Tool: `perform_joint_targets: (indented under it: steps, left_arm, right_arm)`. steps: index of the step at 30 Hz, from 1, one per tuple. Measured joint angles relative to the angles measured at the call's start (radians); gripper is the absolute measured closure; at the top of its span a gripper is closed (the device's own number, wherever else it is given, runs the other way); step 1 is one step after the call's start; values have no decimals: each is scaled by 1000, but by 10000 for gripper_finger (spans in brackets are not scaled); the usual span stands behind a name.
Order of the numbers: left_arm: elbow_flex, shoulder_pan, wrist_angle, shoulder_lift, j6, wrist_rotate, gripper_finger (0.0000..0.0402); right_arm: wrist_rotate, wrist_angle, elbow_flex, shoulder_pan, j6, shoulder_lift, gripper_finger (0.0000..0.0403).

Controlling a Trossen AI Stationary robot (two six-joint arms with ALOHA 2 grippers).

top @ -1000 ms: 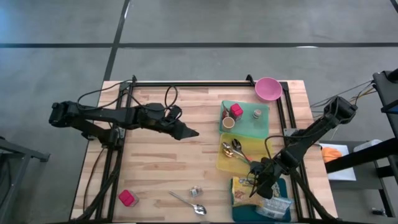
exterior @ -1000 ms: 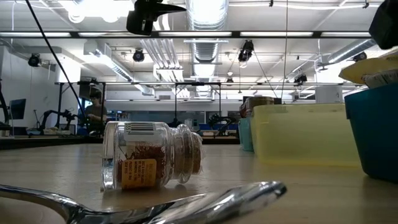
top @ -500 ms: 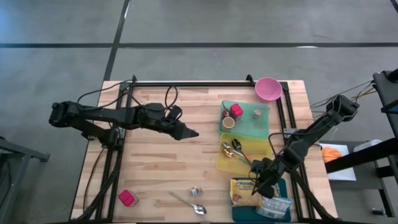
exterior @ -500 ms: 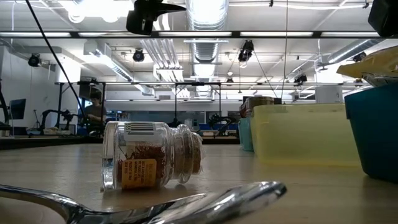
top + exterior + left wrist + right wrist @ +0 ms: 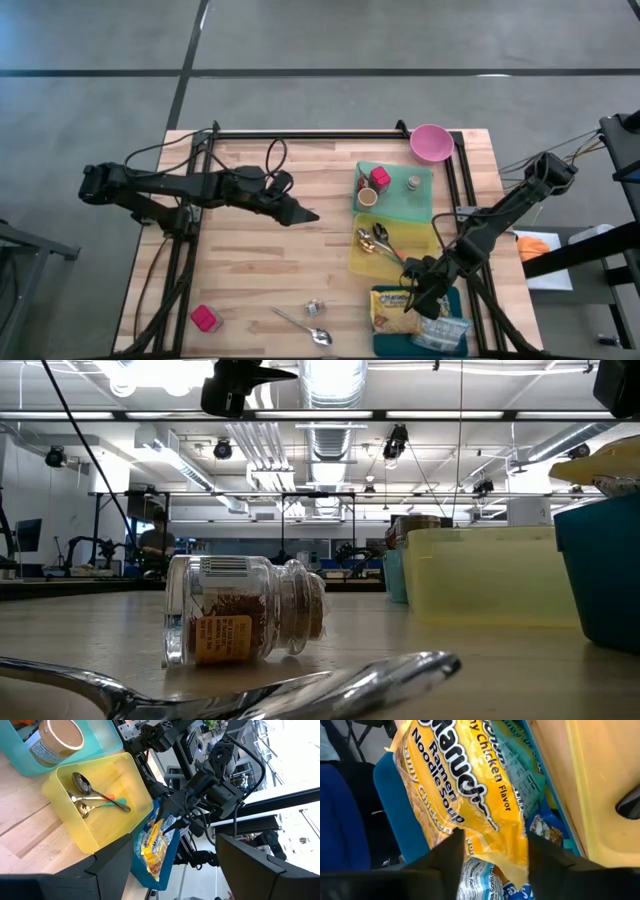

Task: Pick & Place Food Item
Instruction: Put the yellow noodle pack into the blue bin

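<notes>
Bare tabletop (image 5: 270, 260) between arms

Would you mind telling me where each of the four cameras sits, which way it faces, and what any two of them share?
High view: overhead, facing straight down; both arms show, the right claw over the ramen packet.
Low view: at tabletop height, facing across to the room; spice jar close, left arm overhead.
Left wrist view: looks past its own dark fingers at the yellow bin.
Right wrist view: looks down past its fingers at the packet.
Shared: packet and yellow bin appear in both wrist views.
</notes>
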Motion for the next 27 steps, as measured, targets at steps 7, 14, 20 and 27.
perform_joint_targets:
  steps: [7, 14, 20, 27]
  left_arm:
    - [0, 0, 0, 0, 2, 28, 115]
    - [0, 0, 1, 0, 7, 104, 115]
    - [0, -22, 3, 0, 75, 131, 115]
    - [2, -76, 0, 1, 143, 132, 115]
  right_arm:
    - [-40, 0, 1, 1, 40, -18, 146]
    - [-33, -1, 2, 2, 71, -64, 110]
    - [-34, 0, 2, 2, 93, -95, 108]
    - [-36, -1, 2, 2, 106, -137, 108]
